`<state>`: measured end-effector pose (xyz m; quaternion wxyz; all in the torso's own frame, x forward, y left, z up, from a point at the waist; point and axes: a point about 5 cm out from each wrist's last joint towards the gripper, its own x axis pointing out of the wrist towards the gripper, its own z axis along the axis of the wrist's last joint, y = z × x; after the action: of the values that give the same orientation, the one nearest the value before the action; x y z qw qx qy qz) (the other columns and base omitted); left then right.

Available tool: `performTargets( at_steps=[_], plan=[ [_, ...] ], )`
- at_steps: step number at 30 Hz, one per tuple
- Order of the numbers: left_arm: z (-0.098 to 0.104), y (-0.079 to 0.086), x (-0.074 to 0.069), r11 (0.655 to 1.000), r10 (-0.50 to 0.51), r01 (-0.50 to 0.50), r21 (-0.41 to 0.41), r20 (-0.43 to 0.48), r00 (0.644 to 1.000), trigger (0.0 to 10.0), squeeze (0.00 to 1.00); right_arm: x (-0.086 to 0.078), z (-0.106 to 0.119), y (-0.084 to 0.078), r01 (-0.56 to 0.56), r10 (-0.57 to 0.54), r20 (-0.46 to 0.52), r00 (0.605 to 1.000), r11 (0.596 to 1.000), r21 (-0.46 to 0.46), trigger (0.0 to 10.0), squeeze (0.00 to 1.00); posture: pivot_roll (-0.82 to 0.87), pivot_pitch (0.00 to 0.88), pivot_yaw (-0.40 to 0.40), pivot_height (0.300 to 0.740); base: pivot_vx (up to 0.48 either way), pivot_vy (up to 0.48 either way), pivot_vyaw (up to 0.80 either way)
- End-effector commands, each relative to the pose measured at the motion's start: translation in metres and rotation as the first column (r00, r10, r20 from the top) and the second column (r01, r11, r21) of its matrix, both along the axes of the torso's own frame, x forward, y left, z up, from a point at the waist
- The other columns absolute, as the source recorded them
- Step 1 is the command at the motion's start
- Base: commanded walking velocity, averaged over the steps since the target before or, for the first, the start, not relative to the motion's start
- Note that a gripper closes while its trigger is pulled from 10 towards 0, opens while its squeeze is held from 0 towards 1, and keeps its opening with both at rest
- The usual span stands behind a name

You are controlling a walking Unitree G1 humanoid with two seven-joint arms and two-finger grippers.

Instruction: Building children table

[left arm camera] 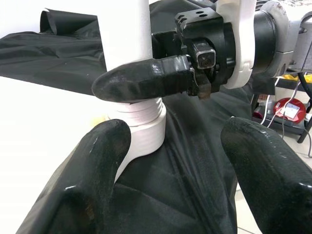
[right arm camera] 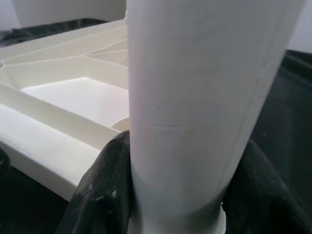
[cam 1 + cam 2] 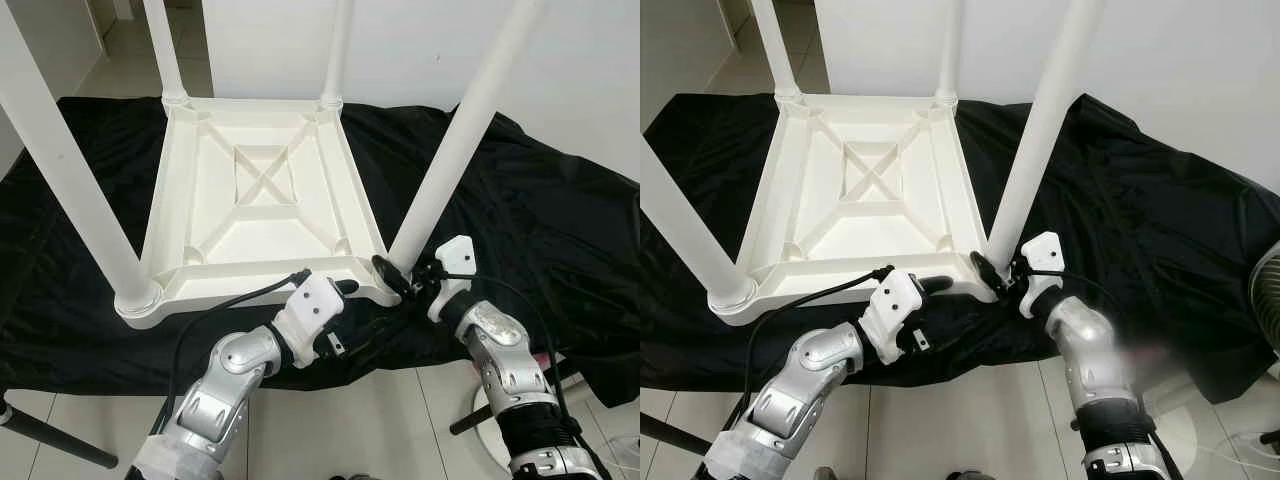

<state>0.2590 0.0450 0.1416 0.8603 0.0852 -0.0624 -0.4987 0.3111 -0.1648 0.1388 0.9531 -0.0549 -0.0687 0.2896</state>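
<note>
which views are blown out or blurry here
Left wrist view: the table top is blown out to plain white, and the left gripper fingers are soft and near. Right wrist view: the table leg is slightly out of focus. Eye views: sharp and evenly lit, except for a hazy patch near the right arm in the right eye view; the black cloth shows soft sheen.

No text, brand, number or sign could be read anywhere in these views. A small white tag [image 1: 291, 111] lay on a red object [image 1: 284, 108] at the edge of the left wrist view, but whatever was printed on it was too small and blurred to make out.
</note>
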Motion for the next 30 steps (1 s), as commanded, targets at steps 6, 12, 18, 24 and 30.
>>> performTargets(
  at_steps=[6, 12, 18, 24, 30],
  plan=[
    [-0.003, 0.000, -0.003, 1.000, 0.016, -0.016, 0.004, 0.000, 1.000, 10.0, 0.00, -0.004, -0.003, -0.007, 0.055, -0.054, -0.015, 0.998, 0.996, 0.064, 3.9, 0.00, -0.03, 0.058, -0.071, 0.740, 0.000, 0.000, 0.00],
    [-0.003, -0.001, -0.003, 1.000, 0.015, -0.015, 0.002, -0.002, 1.000, 10.0, 0.00, -0.006, 0.001, -0.004, 0.117, -0.117, -0.014, 0.993, 0.987, 0.111, 10.0, 0.00, -0.03, 0.063, -0.072, 0.740, 0.000, 0.000, 0.00],
    [-0.003, -0.001, -0.003, 1.000, 0.013, -0.013, -0.001, -0.006, 1.000, 10.0, 0.00, -0.004, 0.000, 0.000, 0.327, -0.321, -0.066, 0.945, 0.937, 0.123, 10.0, 0.00, -0.04, 0.070, -0.072, 0.740, 0.000, 0.000, 0.00],
    [-0.004, -0.002, -0.003, 1.000, 0.015, -0.015, -0.002, -0.010, 1.000, 10.0, 0.00, -0.007, -0.003, 0.019, 0.440, -0.426, -0.118, 0.897, 0.883, 0.162, 10.0, 0.00, -0.04, 0.077, -0.075, 0.740, 0.000, 0.000, 0.00],
    [-0.003, -0.004, -0.004, 1.000, 0.019, -0.019, -0.009, -0.012, 1.000, 10.0, 0.00, -0.013, -0.014, 0.049, 0.593, -0.548, -0.240, 0.801, 0.780, 0.199, 10.0, 0.00, -0.03, 0.084, -0.081, 0.740, 0.000, 0.000, 0.00]
  ],
)
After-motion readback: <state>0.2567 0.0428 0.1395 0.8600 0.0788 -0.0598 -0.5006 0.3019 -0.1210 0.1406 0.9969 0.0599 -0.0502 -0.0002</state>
